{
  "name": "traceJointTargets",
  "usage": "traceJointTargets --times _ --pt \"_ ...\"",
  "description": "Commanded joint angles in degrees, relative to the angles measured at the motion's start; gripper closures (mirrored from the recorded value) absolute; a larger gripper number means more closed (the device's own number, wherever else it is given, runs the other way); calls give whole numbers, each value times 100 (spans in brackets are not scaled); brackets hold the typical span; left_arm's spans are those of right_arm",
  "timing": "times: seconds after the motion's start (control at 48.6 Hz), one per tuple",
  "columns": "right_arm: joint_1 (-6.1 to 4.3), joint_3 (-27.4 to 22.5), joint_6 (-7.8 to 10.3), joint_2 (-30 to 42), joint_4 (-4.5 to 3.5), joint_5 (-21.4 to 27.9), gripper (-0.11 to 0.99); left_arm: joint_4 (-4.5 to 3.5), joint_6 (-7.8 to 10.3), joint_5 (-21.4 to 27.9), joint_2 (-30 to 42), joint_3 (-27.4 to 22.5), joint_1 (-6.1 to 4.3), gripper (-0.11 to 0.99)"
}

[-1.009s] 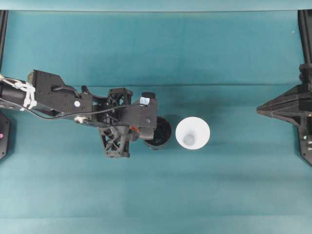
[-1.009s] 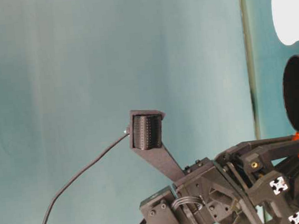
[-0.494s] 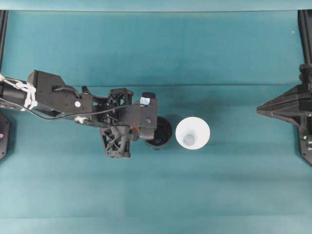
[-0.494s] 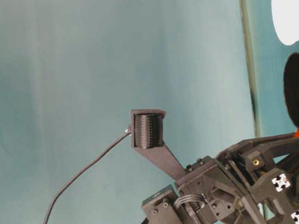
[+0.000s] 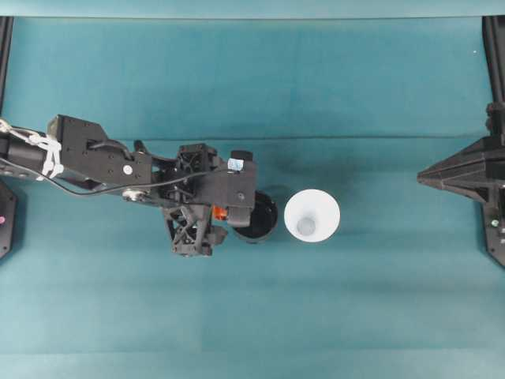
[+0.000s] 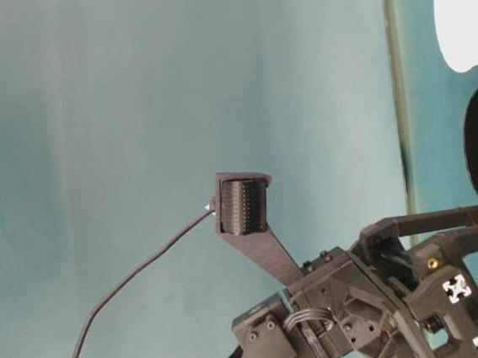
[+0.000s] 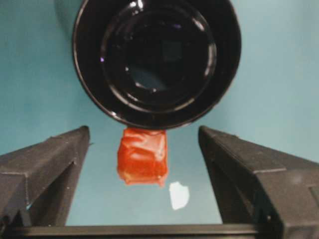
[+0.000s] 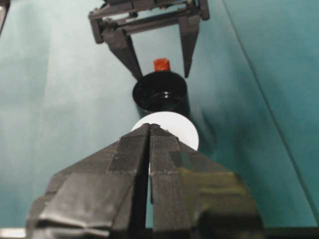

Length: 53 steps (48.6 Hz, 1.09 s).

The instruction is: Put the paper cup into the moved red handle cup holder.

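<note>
The red handle cup holder [image 5: 262,218] stands upright on the teal table, black, with its hollow inside facing up [image 7: 157,59]. Its red handle [image 7: 143,155] points back between the fingers of my left gripper [image 5: 235,215], which is open and touches neither side of it [image 8: 154,50]. The white paper cup [image 5: 312,215] stands mouth up just right of the holder, a small gap between them [image 8: 175,127]. My right gripper [image 5: 420,178] rests shut at the table's far right, its closed tips [image 8: 149,130] pointing at the cup from a distance.
The teal cloth [image 5: 252,316] covers the table all around the two cups. Dark frame posts [image 5: 493,47] stand at the right and left edges. A cable trails from the left arm [image 6: 130,278].
My left gripper has opened wider around the red handle. The holder still stands on the table. The paper cup and right arm have not moved.
</note>
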Motion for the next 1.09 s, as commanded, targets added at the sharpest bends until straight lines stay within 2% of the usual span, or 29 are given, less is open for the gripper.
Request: traceJointTargets --times 0.0,0.165,0.247,0.412,0.535,0.618,0.7,0.865,1.009,1.071 --pt "-18 -44 44 26 9 -26 98 9 18 -44 -35 -53 -18 -4" --pt "-9 -44 53 26 18 -35 98 9 35 18 -79 -62 -18 -4" --pt "-18 -44 62 26 9 -26 98 9 132 229 -299 -88 -26 -4" --pt "-9 -70 62 26 18 53 98 9 352 826 -1072 -44 -26 -4" --pt "-35 -79 53 123 -18 158 98 9 466 976 -1749 53 -26 -4" --pt "-158 -158 53 360 -35 396 98 9 536 976 -2145 141 -35 -4" --pt "-237 -360 44 721 -62 756 98 9 545 993 -2408 246 -70 -4" --pt "-466 -870 62 1336 -35 1222 98 0 527 1002 -2619 492 -158 -4" --pt "-580 -1336 62 1846 -26 1661 97 0 501 1002 -2698 580 -167 -4" --pt "-589 -1503 53 2048 -35 1854 96 9 501 1002 -2698 580 -167 -4"
